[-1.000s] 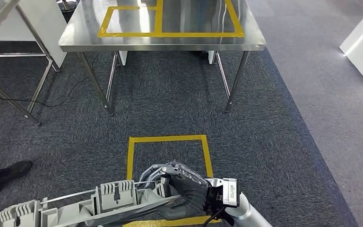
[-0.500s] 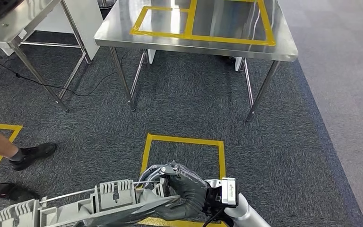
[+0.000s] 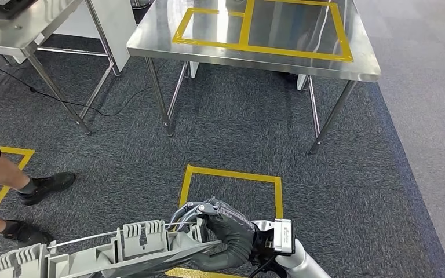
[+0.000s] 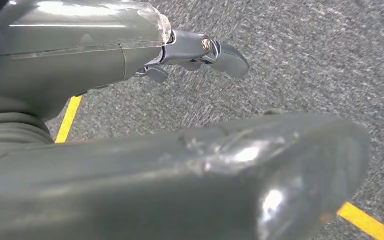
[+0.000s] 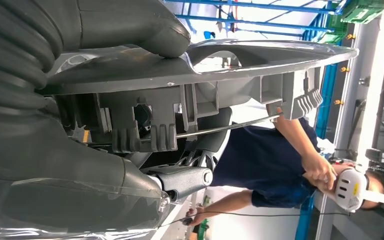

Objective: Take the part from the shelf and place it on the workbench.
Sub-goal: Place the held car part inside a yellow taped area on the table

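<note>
Grey plastic part (image 3: pixel 92 252) gripped by right hand (image 3: pixel 232 237); left hand (image 4: pixel 195 50) fingers' state unclear.

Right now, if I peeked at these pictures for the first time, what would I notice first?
Probably the long grey ribbed part low in the head view, held by the robot's right hand. Next, the shiny steel workbench ahead, marked with yellow tape, and the yellow square taped on the carpet before it.

Grey carpet floor (image 3: pixel 266 139) with yellow tape square (image 3: pixel 232 176); second steel table (image 3: pixel 17 26) at left, black cable (image 3: pixel 58 98) beneath; person's legs in black shoes (image 3: pixel 46 184) nearby.
</note>
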Tool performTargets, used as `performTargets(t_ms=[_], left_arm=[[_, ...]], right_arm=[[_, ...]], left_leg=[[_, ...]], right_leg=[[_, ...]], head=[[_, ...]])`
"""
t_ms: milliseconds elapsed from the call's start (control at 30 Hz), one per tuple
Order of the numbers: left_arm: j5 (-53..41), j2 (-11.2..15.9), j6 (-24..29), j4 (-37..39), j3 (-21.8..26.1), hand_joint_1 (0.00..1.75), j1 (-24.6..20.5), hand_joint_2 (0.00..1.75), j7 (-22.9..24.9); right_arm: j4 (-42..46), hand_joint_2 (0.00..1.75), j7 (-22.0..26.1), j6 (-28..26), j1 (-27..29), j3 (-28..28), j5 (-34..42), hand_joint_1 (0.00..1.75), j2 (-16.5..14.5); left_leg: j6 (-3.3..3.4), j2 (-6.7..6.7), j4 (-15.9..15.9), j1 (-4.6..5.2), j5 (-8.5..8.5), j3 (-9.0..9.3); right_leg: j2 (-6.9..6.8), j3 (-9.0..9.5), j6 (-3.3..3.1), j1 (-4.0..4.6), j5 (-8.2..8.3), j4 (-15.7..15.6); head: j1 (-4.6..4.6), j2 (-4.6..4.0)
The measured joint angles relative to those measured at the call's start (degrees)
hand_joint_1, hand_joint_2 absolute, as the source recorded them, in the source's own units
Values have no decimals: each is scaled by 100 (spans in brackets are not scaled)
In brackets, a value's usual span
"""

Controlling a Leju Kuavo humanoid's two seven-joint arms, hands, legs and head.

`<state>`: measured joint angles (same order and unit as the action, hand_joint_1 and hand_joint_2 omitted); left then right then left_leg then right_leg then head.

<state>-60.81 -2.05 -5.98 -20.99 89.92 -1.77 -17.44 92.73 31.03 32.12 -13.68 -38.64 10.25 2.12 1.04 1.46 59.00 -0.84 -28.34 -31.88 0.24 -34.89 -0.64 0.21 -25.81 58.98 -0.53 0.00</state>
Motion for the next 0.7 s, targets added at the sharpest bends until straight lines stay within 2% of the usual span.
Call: performTargets(t_ms=[100,167,200,267,300,333,367,400,433,467,533,633,667,700], left_arm=[[0,-2,-2,1,1,0,-4,0,-19],[-1,-3,-5,1,0,0,-10,0,-27],[-1,-2,-5,1,0,0,-11,0,-32],[-1,5,-5,1,1,0,-8,0,-44],[0,10,-5,1,1,0,0,0,-50],[0,13,-5,1,2,0,8,0,-56],[0,14,-5,1,2,0,14,0,-63],[0,15,-5,1,2,0,20,0,-70],[-1,15,-7,1,2,0,24,0,-80],[-1,14,-9,1,2,0,28,0,-92],[-2,16,-14,1,2,0,39,0,-110],[-2,22,-12,1,2,0,35,0,-121],[-2,22,-11,1,1,0,30,0,-123],[-2,22,-11,1,1,0,28,0,-126]], right_arm=[[14,175,3,2,6,2,-1,175,-4],[23,175,10,-7,11,2,-3,175,-19],[26,175,17,-14,14,2,-5,175,-28],[27,175,28,-31,26,2,-11,175,-37],[26,175,27,-33,39,2,-13,175,-39],[26,175,23,-33,51,2,-12,175,-40],[25,175,20,-27,59,2,-3,175,-40],[25,175,18,-15,63,2,13,175,-42],[25,175,16,1,61,3,38,175,-42],[25,175,11,19,61,3,65,175,-44],[25,175,-4,55,61,5,125,175,-51],[29,175,-24,86,60,9,189,175,-57],[31,175,-27,91,57,11,201,175,-57],[33,175,-29,94,56,12,207,175,-57]], left_leg=[[-100,-10,-25,-7,-33,33],[-144,-54,232,1,-170,-61],[-159,-78,534,-8,-304,-214],[-198,-93,1258,-19,-563,-648],[-215,-97,1452,-26,-562,-796],[-230,-100,1436,-36,-443,-843],[-242,-98,1194,-49,-220,-771],[-253,-75,827,-64,13,-629],[-262,-6,505,-73,161,-481],[-251,51,281,-78,233,-375],[-194,112,175,-67,182,-313],[-61,-1,110,-73,156,-259],[-18,-42,77,-81,148,-222],[17,-84,53,-80,135,-187]], right_leg=[[-4,85,-35,-7,-16,-134],[-24,221,-63,-44,-10,-267],[-39,276,-75,-49,-26,-298],[-59,337,-95,-46,-93,-289],[-59,363,-93,-47,-134,-269],[-48,393,-83,-50,-179,-243],[-25,428,-64,-57,-229,-210],[0,462,-36,-66,-287,-170],[27,475,-2,-63,-342,-125],[55,474,33,-61,-384,-88],[117,445,89,-53,-417,-60],[153,424,165,-70,-480,7],[122,346,190,-73,-564,173],[81,194,209,-79,-691,462]], head=[[3,0],[-14,0],[-23,0],[-30,0],[-31,0],[-28,0],[-30,0],[-29,0],[-33,0],[-39,1],[-40,1],[-18,1],[-2,1],[15,1]])
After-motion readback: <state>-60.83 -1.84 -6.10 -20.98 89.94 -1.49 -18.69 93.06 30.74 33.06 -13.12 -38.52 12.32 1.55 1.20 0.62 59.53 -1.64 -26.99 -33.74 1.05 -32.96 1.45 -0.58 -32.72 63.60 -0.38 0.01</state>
